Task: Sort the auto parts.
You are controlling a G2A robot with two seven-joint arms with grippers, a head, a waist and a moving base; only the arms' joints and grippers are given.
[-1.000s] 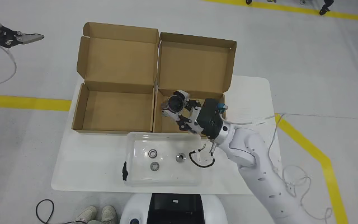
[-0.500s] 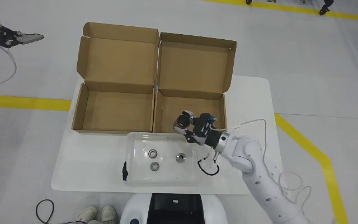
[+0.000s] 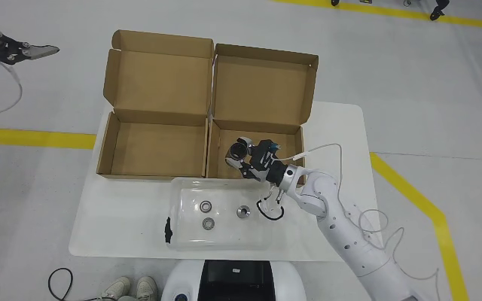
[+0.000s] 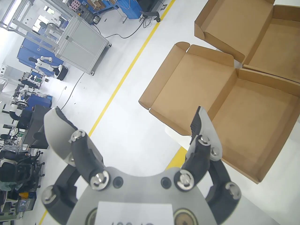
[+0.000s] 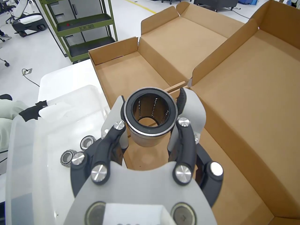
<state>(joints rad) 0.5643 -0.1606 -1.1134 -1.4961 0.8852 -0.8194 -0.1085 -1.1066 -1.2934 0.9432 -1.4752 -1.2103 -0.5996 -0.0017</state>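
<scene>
Cylindrical bearing (image 5: pixel 150 118), between right fingers (image 5: pixel 195 113), over box (image 3: pixel 290 143)

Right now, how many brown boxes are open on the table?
2. The left box sits open and empty; the right box is right beside it, under the right gripper, which holds a metal cylinder. None seems hidden.

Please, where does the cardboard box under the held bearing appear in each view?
Top view: the right box of the pair, below the right claw.
Left wrist view: the farther of the two boxes.
Right wrist view: the nearer box, beneath the bearing.
Shared landmark: the neighbouring box, standing wall to wall beside it.
</scene>
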